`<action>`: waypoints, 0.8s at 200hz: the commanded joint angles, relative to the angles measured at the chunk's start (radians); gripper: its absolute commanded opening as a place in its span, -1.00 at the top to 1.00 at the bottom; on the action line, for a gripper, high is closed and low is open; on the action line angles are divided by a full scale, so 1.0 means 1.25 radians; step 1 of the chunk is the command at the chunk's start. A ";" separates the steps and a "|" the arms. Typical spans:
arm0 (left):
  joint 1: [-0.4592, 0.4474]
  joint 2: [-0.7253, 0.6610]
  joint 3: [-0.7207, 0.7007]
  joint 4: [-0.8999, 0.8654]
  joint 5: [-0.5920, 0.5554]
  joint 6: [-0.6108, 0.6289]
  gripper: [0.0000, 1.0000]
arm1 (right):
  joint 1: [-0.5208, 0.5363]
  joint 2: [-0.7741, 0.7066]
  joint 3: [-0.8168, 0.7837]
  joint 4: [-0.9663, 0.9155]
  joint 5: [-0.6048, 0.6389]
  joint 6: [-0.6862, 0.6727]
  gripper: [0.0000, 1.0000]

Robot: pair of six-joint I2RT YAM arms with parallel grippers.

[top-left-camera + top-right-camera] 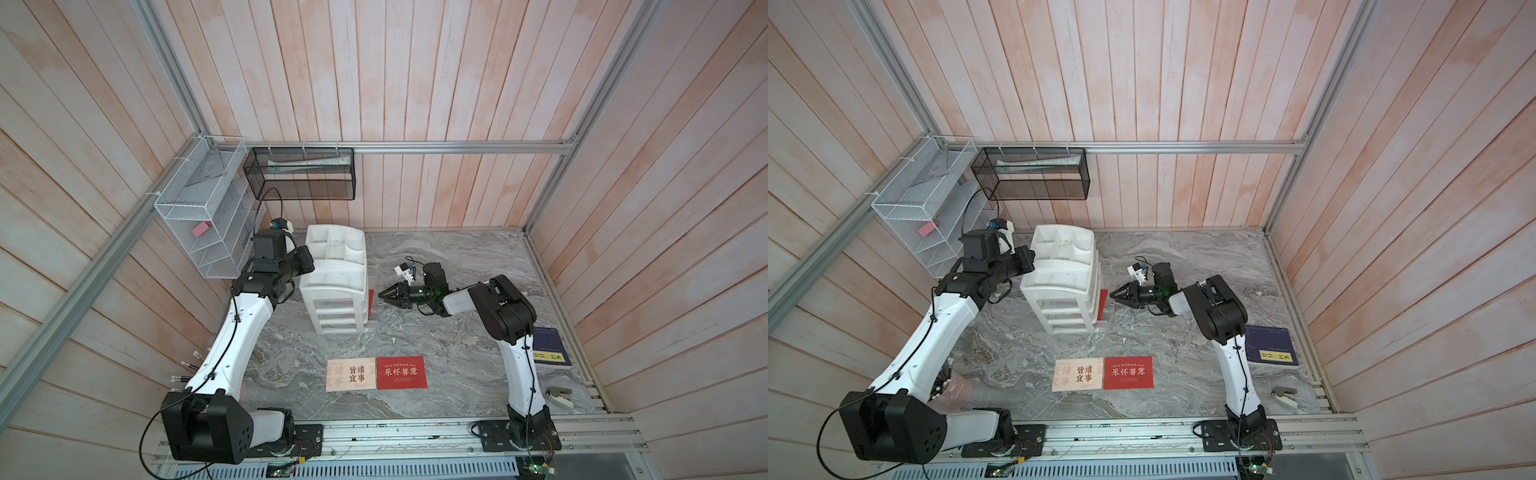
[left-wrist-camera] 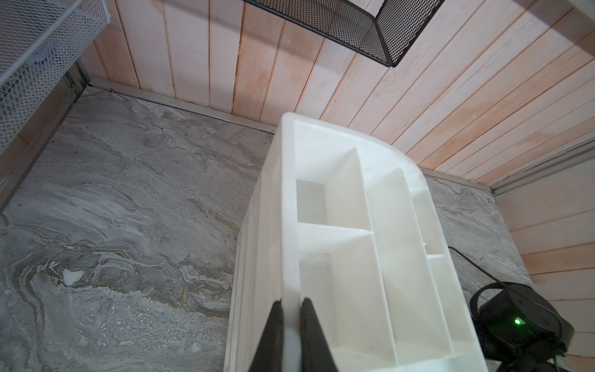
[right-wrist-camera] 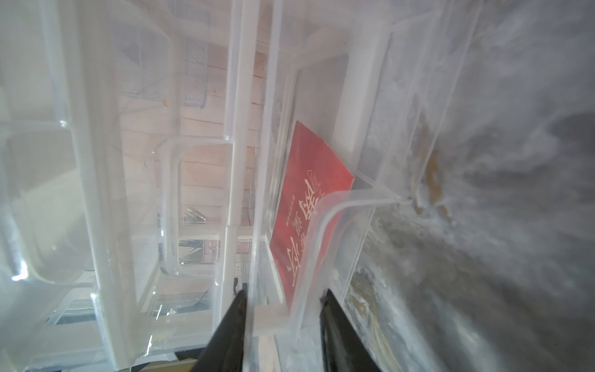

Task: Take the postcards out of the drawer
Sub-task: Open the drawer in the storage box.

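**Top views.**
- You have the white unit point(image 1: 334, 286) left of frame centre on the table point(image 1: 457, 266).
- The left gripper point(image 1: 309, 259) is at the unit's upper left edge.
- The right gripper point(image 1: 380, 297) is just right of the unit. It is at the clear drawer point(image 1: 375, 316), which sticks out on that side.
- The drawer card point(image 1: 371, 302) shows as a red strip inside that drawer in both top views point(image 1: 1103, 301).
- The cream card point(image 1: 351, 374) and the table red card point(image 1: 401, 372) lie flat side by side at lower centre. Their edges touch, and they are well apart from the unit.
- The booklet point(image 1: 550, 347) is at the right, partly behind the right arm.

**Left wrist.**
- The left gripper point(image 2: 291, 304) has its fingers point(image 2: 273, 325) pinching the unit's point(image 2: 322, 161) top rim wall, with the jaws pressed against it.

**Right wrist.**
- The right gripper point(image 3: 283, 306) has its fingers point(image 3: 233, 325) standing apart.
- The drawer point(image 3: 367, 232) front and handle point(image 3: 322, 232) sit between them.
- You cannot tell whether the jaws press on the drawer.
- The drawer card point(image 3: 309, 180) is inside the drawer, just past the handle.
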 commanded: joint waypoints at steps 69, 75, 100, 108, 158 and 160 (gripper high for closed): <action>0.008 -0.019 -0.017 -0.038 -0.073 0.006 1.00 | -0.096 -0.082 -0.030 -0.180 -0.003 -0.217 0.29; 0.008 -0.021 -0.017 -0.038 -0.073 0.006 1.00 | -0.100 -0.084 -0.032 -0.188 -0.003 -0.225 0.30; 0.008 -0.026 -0.017 -0.038 -0.078 0.003 1.00 | -0.115 -0.094 -0.035 -0.224 0.000 -0.251 0.30; 0.008 -0.028 -0.017 -0.038 -0.080 0.002 1.00 | -0.117 -0.098 -0.038 -0.226 0.000 -0.253 0.30; 0.008 -0.039 -0.028 -0.026 -0.083 -0.012 1.00 | -0.127 -0.107 -0.059 -0.234 0.008 -0.260 0.31; 0.008 -0.039 -0.029 -0.025 -0.082 -0.013 1.00 | -0.128 -0.107 -0.059 -0.234 0.009 -0.260 0.31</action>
